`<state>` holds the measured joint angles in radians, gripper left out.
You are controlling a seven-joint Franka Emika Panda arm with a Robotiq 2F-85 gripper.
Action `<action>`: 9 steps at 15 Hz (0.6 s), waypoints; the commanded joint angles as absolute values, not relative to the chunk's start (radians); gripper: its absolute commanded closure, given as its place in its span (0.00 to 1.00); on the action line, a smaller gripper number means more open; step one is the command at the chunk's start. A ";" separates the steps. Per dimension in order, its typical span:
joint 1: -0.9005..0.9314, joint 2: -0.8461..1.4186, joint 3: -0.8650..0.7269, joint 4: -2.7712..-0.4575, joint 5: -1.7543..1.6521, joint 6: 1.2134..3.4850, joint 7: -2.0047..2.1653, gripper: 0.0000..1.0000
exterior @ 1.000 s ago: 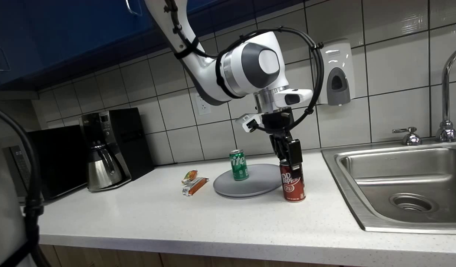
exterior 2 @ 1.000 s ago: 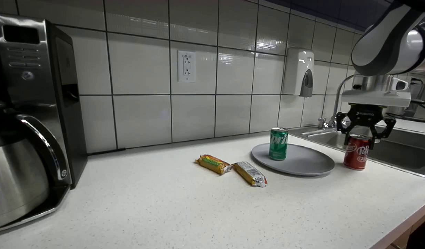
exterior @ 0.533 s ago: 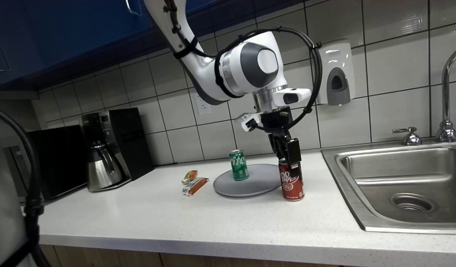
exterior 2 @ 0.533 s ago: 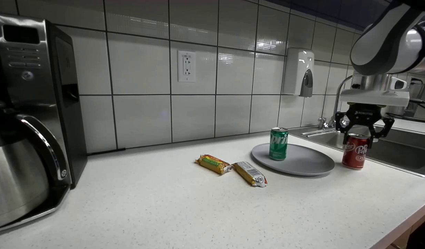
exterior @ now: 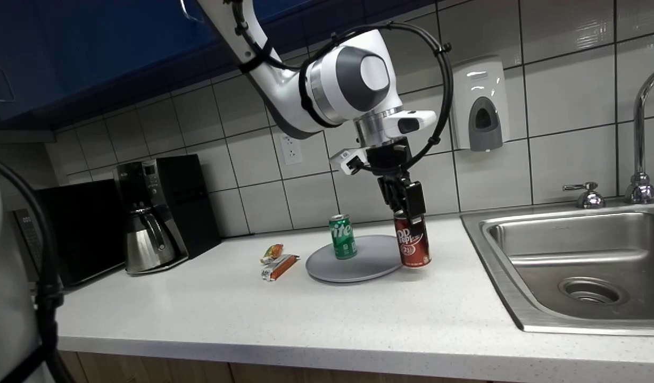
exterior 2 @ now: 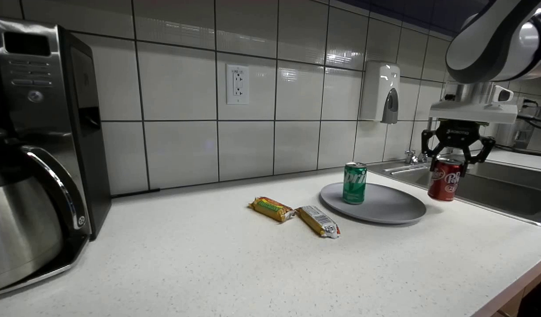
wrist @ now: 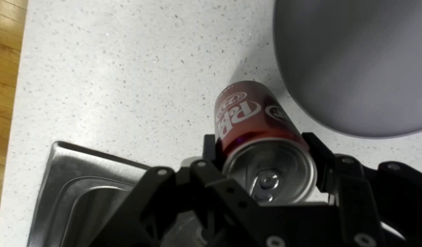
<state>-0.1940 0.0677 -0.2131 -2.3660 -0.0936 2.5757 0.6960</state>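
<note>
While the ROBOTIQ-marked gripper (exterior 2: pixel 447 169) grasps the Dr Pepper can (exterior 2: pixel 443 185) at frame right in an exterior view, only the wrist view exposes its pull tab (wrist: pixel 268 180); only exterior views show the Sprite can (exterior 2: pixel 355 184).

In both exterior views, a coffee maker (exterior 2: pixel 46 119), two snack bars (exterior 2: pixel 271 208), a plate (exterior 2: pixel 391 204) and a sink (exterior: pixel 566 238) are ranged left to right along the tabletop (exterior 2: pixel 208 264). A Sprite can (exterior 2: pixel 355 182) is seated on the plate. A Dr Pepper can (exterior 2: pixel 444 187) is held above the tabletop by the pincer (exterior 2: pixel 448 169), between plate and sink.
</note>
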 commanded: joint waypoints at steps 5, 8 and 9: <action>-0.154 0.042 -0.200 -2.318 -0.148 2.551 0.717 0.62; -0.136 0.055 -0.190 -2.287 -0.150 2.542 0.711 0.62; -0.131 0.060 -0.187 -2.280 -0.149 2.542 0.709 0.62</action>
<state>-0.1424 0.0554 -0.2002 -2.3237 -0.1272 2.5742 0.6966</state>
